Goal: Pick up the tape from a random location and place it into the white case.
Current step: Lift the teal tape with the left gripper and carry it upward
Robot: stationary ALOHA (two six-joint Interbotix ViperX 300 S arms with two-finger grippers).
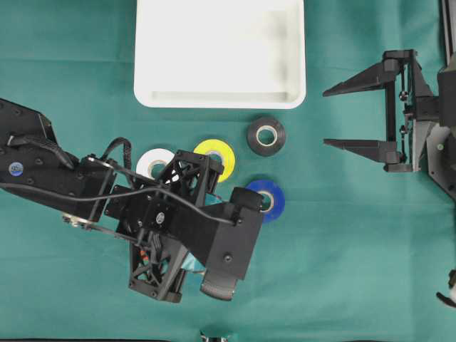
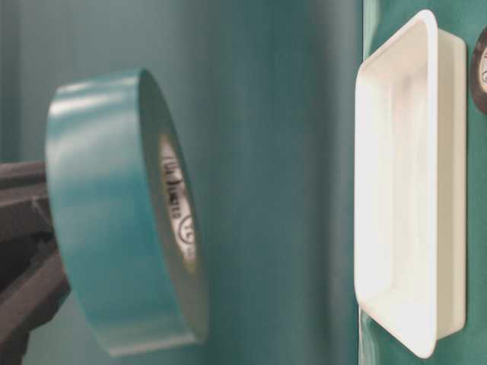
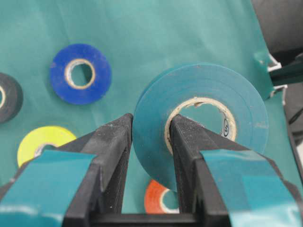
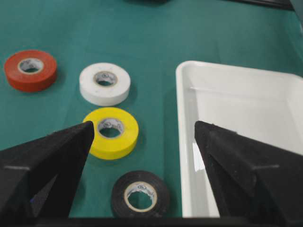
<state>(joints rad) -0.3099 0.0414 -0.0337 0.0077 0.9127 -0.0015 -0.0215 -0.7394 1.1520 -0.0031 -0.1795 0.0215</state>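
Under the left arm the red roll (image 3: 160, 204) is half hidden; left gripper (image 3: 150, 130) pinches the teal tape (image 3: 199, 118), right gripper (image 1: 340, 117) spread wide.

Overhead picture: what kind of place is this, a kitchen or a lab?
Probably a robot lab tabletop: a green cloth, two black robot arms, tape rolls laid out beside a white case.

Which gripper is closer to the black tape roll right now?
Right. The open right gripper sits just to the right of the black tape roll in the overhead view; the left gripper, shut on the teal tape roll, is lower left beyond the other rolls.
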